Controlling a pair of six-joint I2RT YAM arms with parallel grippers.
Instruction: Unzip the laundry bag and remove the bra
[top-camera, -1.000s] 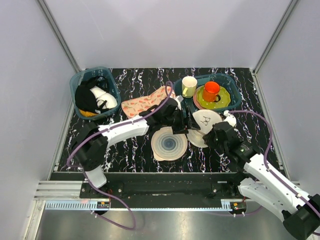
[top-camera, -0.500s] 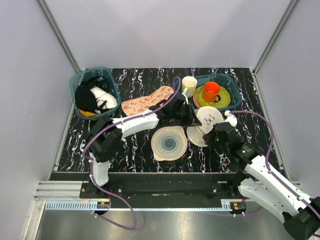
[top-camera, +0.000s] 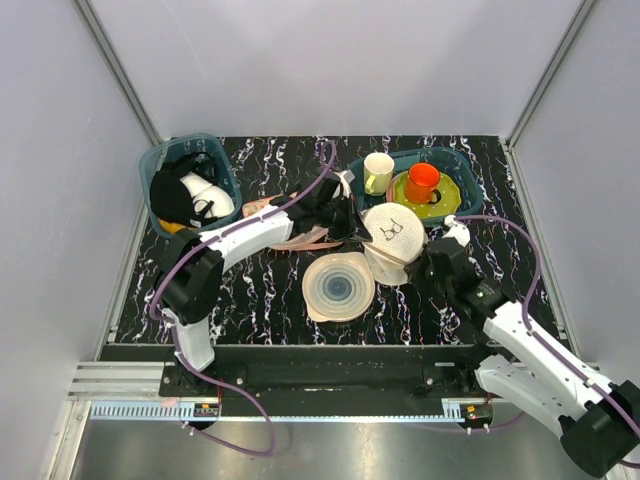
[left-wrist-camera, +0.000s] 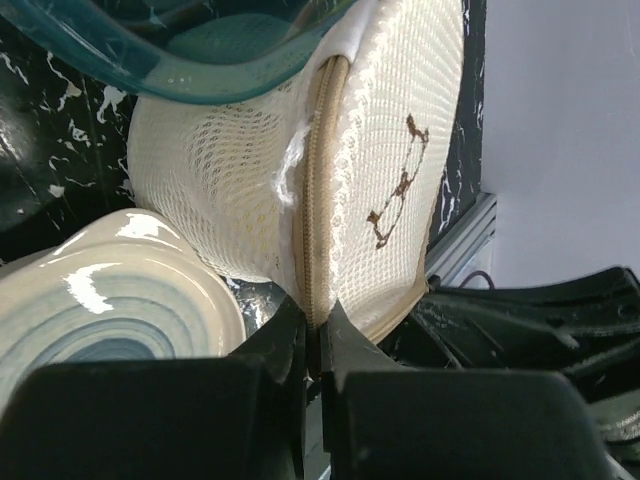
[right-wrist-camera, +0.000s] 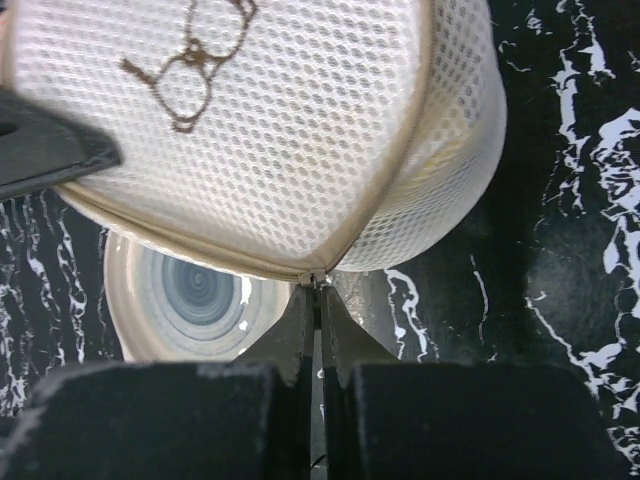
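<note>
The white mesh laundry bag (top-camera: 395, 240) is held tilted between my two grippers, its black line drawing (top-camera: 390, 230) facing up. My left gripper (top-camera: 355, 233) is at its left edge. In the left wrist view that gripper (left-wrist-camera: 318, 325) is shut on the bag (left-wrist-camera: 400, 150) at the closed beige zip seam (left-wrist-camera: 316, 200). My right gripper (top-camera: 421, 262) is at the bag's near right side. In the right wrist view it (right-wrist-camera: 318, 290) is shut on the small metal zip pull (right-wrist-camera: 318, 278) under the bag (right-wrist-camera: 300, 120). The bra does not show.
A pale ringed disc (top-camera: 338, 288) lies just left of and below the bag. Behind the bag stands a teal basket (top-camera: 462, 170) with a cream cup (top-camera: 378, 172) and an orange cup (top-camera: 422, 182). A pink carrot-patterned cloth (top-camera: 290, 238) lies under my left arm. Another teal basket (top-camera: 165, 155) holds dark clothes.
My left gripper has shut on the bag's zip seam and pulled back and a little left. The bag has shifted left and tilted with it. The pink cloth has been bunched under the left arm.
</note>
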